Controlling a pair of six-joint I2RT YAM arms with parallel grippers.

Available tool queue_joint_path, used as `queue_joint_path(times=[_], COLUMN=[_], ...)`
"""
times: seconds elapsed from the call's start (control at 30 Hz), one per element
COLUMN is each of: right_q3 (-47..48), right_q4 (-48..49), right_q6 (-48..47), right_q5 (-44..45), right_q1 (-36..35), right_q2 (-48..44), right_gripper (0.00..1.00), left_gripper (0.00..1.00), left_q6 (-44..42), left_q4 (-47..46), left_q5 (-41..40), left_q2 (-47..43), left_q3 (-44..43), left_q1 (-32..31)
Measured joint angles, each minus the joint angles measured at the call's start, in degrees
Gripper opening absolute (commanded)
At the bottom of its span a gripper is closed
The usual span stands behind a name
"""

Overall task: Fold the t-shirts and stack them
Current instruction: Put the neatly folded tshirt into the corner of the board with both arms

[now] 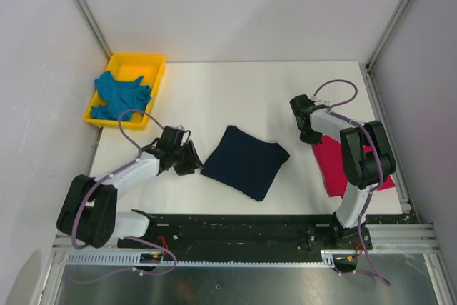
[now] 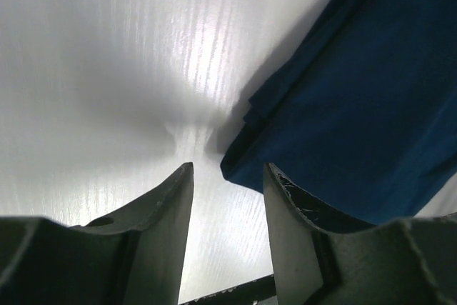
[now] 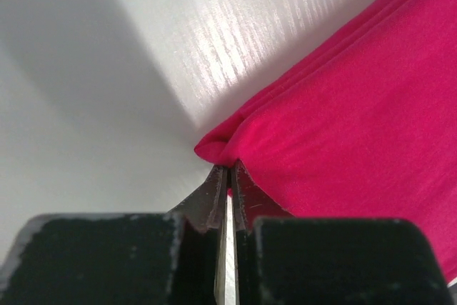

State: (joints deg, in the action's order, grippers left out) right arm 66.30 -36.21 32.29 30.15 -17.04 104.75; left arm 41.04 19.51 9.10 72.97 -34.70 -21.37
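From above, the folded navy t-shirt (image 1: pixel 245 161) lies mid-way across the table (image 1: pixel 235 98). The pink t-shirt (image 1: pixel 327 166) sits at the right, partly under the arm, and the teal t-shirt (image 1: pixel 121 94) is heaped in the yellow tray (image 1: pixel 136 58).

Left wrist: your left tool (image 2: pixel 227 176) stands spread and empty at the navy corner.

Right wrist: your right tool (image 3: pixel 228 176) is pressed together at the pink corner (whether cloth is caught, you cannot tell; the top view hides this).

The cloth should handle soft, light and floppy, so pinch at corners through every layer.
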Motion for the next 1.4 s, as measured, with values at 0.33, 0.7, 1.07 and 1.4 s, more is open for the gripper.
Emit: queue_joint_path(times=[0.33, 0.7, 1.07, 1.4], right_q3=[1.1, 5.5, 19.8, 37.9], right_q4=[0.0, -0.2, -2.8, -6.6], right_q6=[0.0, 0.0, -0.2, 0.7], right_q5=[-1.5, -2.9, -4.7, -8.6], right_q1=[-1.2, -2.6, -6.9, -9.8], right_q2=[0.0, 0.1, 9.4, 21.4], right_gripper=[0.00, 0.00, 0.00, 0.00], left_gripper=[0.31, 0.00, 0.00, 0.00], left_q6=[1.0, 5.8, 13.0, 19.7], left_q4=[-2.4, -3.5, 6.5, 17.9], left_q5=[1.0, 0.4, -8.1, -11.9], left_q2=[7.8, 6.6, -15.6, -32.5], left_q3=[-1.9, -0.3, 9.8, 14.3], left_q1=[-0.6, -0.8, 4.1, 4.3])
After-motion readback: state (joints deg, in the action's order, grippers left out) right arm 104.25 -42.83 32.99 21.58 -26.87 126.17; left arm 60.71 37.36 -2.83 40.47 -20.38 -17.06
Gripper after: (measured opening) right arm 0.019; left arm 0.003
